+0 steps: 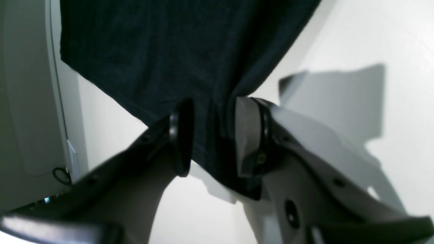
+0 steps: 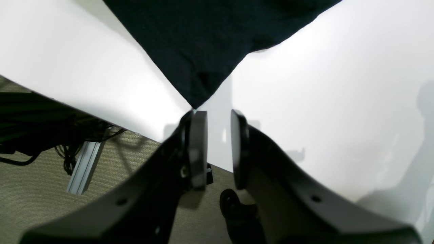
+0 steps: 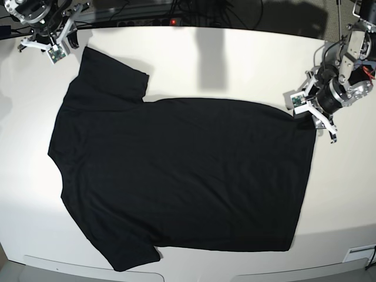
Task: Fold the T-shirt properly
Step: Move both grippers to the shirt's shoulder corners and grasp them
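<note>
I see the left pincer [image 1: 213, 139] closing on the T-shirt [image 3: 182, 176] hem corner; the right pincer [image 2: 218, 149] sits narrow, empty, at a sleeve tip.

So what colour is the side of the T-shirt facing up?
Plain black, no print visible on the T-shirt; the base view shows it best.

Left wrist view: my own arm blurred in the foreground; the T-shirt [image 1: 176, 61] runs off the top edge, and the corner between my left jaws is partly covered by them. Right wrist view: shirt cut off at top, dark lump on the floor below too blurred to name. Base view: desk [image 3: 235, 64] corners cropped; my jaws too small to read.
</note>
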{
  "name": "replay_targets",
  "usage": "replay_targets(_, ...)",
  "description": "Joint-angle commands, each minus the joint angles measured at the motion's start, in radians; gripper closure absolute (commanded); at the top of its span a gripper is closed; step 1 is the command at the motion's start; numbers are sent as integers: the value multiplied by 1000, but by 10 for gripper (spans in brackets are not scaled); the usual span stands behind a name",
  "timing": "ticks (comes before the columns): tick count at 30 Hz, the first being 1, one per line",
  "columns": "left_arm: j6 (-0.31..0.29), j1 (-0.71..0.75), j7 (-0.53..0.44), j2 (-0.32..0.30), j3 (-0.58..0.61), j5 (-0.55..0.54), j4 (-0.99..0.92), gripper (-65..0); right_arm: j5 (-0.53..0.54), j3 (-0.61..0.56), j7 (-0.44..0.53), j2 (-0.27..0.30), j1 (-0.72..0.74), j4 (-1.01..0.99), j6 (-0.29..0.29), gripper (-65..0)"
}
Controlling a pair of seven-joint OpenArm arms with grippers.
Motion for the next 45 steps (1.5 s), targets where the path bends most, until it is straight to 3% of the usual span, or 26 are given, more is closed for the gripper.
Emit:
replay_targets(1, -86, 17, 106, -12, 8, 54, -23, -212, 7, 7, 16, 11, -8, 17, -5, -126)
replay_targets(4, -86, 18, 168, -12, 8, 49, -23, -104, 7, 7, 22, 11, -8, 17, -5, -126)
replay_targets(7, -86, 20, 265, -12, 8, -51, -23, 0, 7, 7, 32, 11, -8, 17, -5, -126)
replay_targets(12, -86, 19, 417, -12, 8, -313, -22, 0, 7, 7, 39, 11, -8, 17, -5, -126)
replay_targets(17, -86, 23, 416, -12, 8, -489, -21, 0, -51, 7, 100, 12, -8, 17, -4, -128)
replay_targets(19, -86, 23, 412, -12, 8, -545, -21, 0, -104, 7, 127, 15, -6, 17, -5, -182)
replay_targets(23, -86, 23, 376, -12, 8, -634, -21, 0, -185, 7, 133, 17, 33, 17, 17, -352)
replay_targets(27, -86, 22, 339, -12, 8, -644, -21, 0, -256, -6, 134, 43, 80, 14, 98, -367)
replay_targets(29, -86, 23, 340, -12, 8, -644, -21, 0, -294, -42, 137, 84, 92, 13, 97, -367)
replay_targets(36, -86, 23, 341, -12, 8, -644, -21, 0, -598, -214, 136, 229, 106, 13, 69, -366)
replay_targets(42, -86, 23, 340, -12, 8, -644, -21, 0, -674, -259, 170, 301, 109, -42, 60, -366)
replay_targets(45, -86, 23, 340, -11, 8, -644, -21, 0, -730, -260, 216, 316, 140, -110, 20, -366)
